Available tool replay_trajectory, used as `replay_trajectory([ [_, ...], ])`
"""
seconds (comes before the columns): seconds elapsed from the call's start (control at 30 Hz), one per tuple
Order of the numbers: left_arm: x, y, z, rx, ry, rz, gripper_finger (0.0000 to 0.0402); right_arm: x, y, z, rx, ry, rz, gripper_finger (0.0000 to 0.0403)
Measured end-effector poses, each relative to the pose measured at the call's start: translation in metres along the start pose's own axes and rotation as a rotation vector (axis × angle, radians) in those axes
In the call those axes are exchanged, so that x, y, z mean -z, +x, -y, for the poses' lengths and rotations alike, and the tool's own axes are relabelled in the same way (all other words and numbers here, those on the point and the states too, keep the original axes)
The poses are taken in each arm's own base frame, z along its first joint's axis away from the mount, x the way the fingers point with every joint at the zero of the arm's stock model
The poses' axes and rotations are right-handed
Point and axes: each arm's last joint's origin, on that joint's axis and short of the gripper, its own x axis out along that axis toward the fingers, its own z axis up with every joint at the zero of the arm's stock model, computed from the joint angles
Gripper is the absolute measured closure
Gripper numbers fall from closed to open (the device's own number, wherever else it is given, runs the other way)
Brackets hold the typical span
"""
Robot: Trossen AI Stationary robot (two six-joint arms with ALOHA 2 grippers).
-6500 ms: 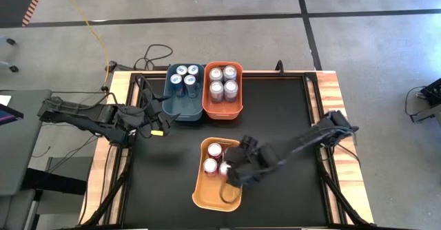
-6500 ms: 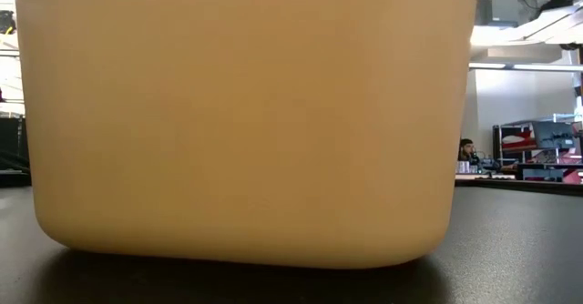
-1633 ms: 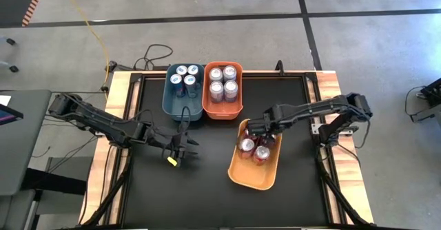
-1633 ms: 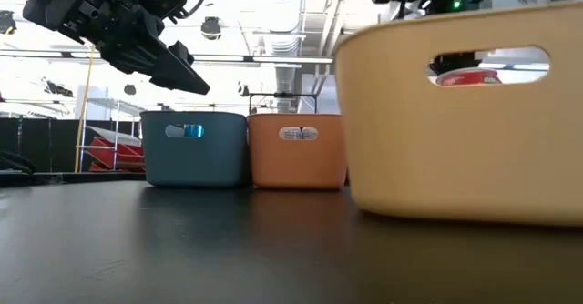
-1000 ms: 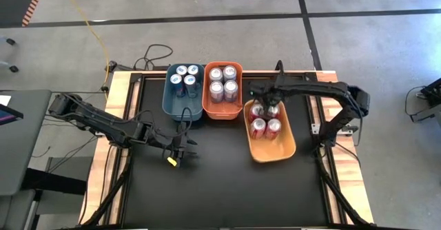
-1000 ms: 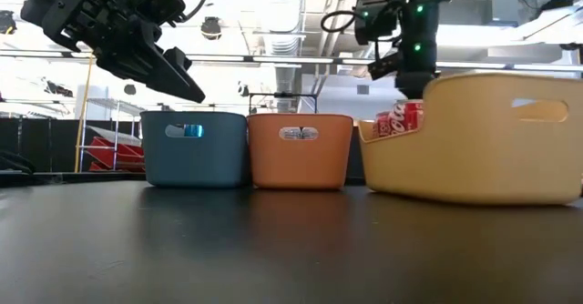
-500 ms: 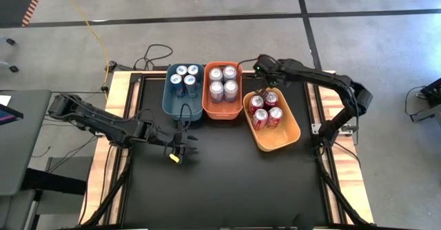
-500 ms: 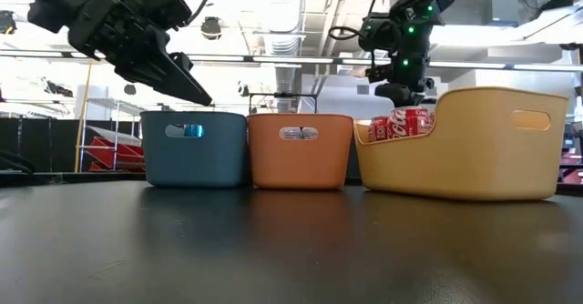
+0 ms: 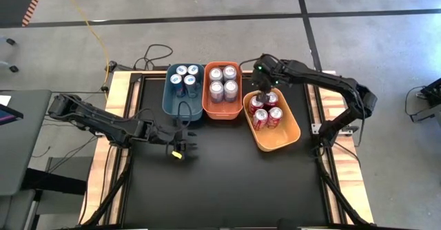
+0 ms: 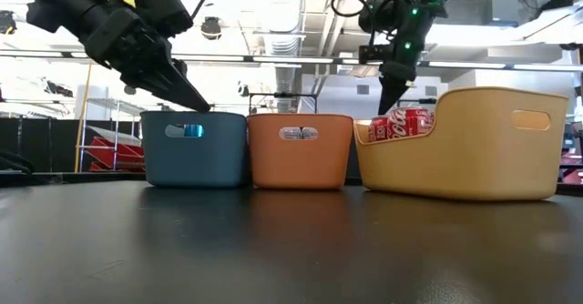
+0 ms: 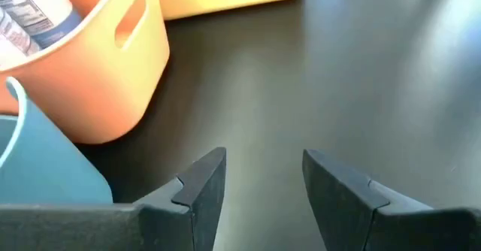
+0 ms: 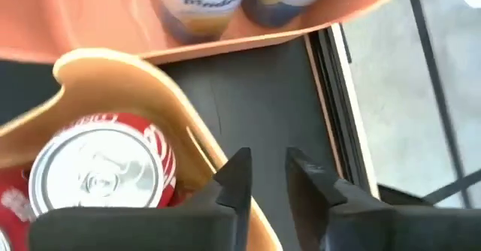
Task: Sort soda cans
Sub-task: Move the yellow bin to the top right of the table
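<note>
Three bins stand in a row at the table's far side. The blue bin holds blue soda cans, the orange bin holds silver ones, and the yellow bin holds red ones. My right gripper hangs over the yellow bin's far rim, fingers pointing down and narrowly open. The low view shows it just above that rim. My left gripper hovers open over bare table, near the blue bin's near end.
Black tabletop lies bare on the near side of the bins. The orange bin's wall is off to the left of my left gripper. Wooden rails edge the table. Cables lie on the floor beyond the far edge.
My right gripper has slid the yellow bin toward the table's far edge and turned it slightly, so it now stands beside the orange bin. It has then come off the bin's far rim and risen a little, while the bin has stayed put.
</note>
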Motion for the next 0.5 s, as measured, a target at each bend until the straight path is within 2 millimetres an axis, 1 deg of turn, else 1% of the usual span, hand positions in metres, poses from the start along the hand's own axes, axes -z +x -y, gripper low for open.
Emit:
replay_trajectory([
  [0.17, 0.002, 0.000, 0.000, -0.014, 0.013, -0.014, 0.0229, 0.001, 0.000, -0.003, -0.015, -0.085, -0.012, 0.0271],
  [0.3, -0.003, 0.000, -0.006, -0.085, 0.015, -0.002, 0.0229, 0.001, 0.000, -0.004, -0.053, -0.119, 0.001, 0.0253],
  [0.5, -0.012, 0.000, -0.015, -0.126, 0.034, -0.019, 0.0229, 0.001, 0.000, -0.004, -0.071, -0.175, 0.009, 0.0248],
])
